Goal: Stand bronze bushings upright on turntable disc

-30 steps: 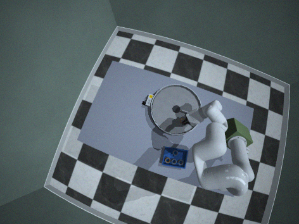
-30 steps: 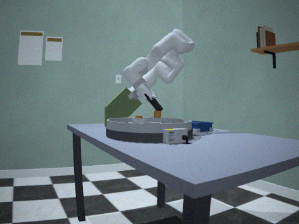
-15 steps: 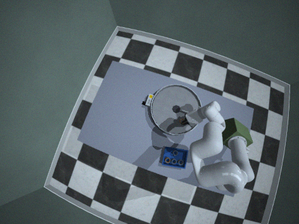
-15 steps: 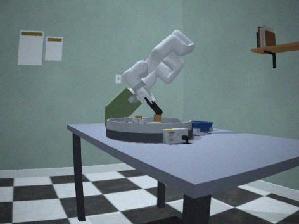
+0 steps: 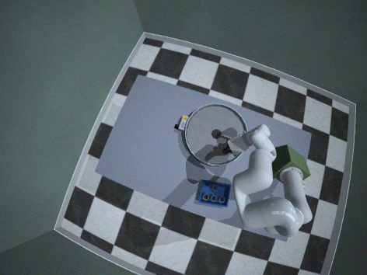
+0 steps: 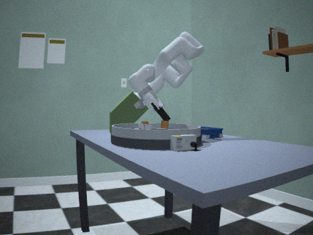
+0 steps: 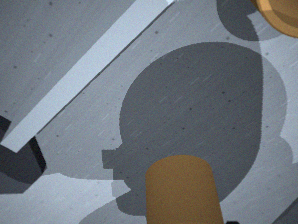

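Gripping a smooth, orange-brown cylindrical bushing (image 5: 222, 147) (image 6: 164, 124) (image 7: 183, 192), the end effector (image 5: 225, 147) (image 6: 166, 119) is nearly closed.

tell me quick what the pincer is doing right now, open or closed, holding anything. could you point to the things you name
pincer (image 5: 227, 148) (image 6: 167, 119): closed on a bronze bushing (image 5: 222, 147) (image 6: 164, 125) (image 7: 182, 192), over the turntable's disc (image 5: 202, 124)

An orange-brown bronze bushing (image 5: 223, 147) (image 6: 164, 124) (image 7: 183, 192) stood about upright at the end effector's fingertips, over the turntable's grey disc (image 5: 202, 126) (image 7: 85, 115); another bushing (image 6: 144, 123) (image 7: 281, 16) was on it. The blue crate (image 5: 216, 182) (image 6: 213, 131) held one bronze ring and three grey steel ones (image 5: 221, 202).
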Tool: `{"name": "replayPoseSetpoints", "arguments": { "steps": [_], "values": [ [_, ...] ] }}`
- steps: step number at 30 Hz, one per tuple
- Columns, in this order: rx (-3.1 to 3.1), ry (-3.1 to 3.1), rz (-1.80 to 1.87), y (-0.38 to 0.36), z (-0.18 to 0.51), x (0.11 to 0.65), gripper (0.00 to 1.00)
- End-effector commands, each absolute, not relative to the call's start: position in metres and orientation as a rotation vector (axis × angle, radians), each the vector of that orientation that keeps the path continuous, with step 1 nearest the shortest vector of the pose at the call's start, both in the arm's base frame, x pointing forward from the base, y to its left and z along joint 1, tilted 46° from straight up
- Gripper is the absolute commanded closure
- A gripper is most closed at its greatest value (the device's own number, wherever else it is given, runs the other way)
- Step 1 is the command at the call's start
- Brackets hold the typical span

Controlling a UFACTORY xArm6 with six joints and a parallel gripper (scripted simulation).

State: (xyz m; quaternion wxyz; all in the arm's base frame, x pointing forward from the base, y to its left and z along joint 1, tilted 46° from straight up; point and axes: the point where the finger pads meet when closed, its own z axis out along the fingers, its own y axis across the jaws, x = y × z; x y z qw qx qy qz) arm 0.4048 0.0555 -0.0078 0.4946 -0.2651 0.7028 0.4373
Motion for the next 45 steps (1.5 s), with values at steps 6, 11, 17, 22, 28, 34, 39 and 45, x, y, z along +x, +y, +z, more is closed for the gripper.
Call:
{"name": "replayPoseSetpoints", "arguments": {
  "steps": [6, 11, 17, 22, 28, 34, 39, 45],
  "values": [
    [-0.643, 1.703, 1.058, 0.0548, -0.0075, 0.4055, 1.0],
    [-0.643, 1.703, 1.058, 0.0556, -0.0083, 0.4056, 1.0],
    [-0.643, 1.703, 1.058, 0.0571, -0.0097, 0.4059, 1.0],
    [-0.643, 1.703, 1.058, 0.058, -0.0106, 0.4061, 1.0],
    [-0.643, 1.703, 1.058, 0.0586, -0.0113, 0.4062, 1.0],
    [-0.643, 1.703, 1.058, 0.0587, -0.0113, 0.4062, 1.0],
    [-0.643, 1.703, 1.058, 0.0587, -0.0113, 0.4062, 1.0],
    [-0.643, 1.703, 1.058, 0.0587, -0.0113, 0.4062, 0.83]
  ]
}}
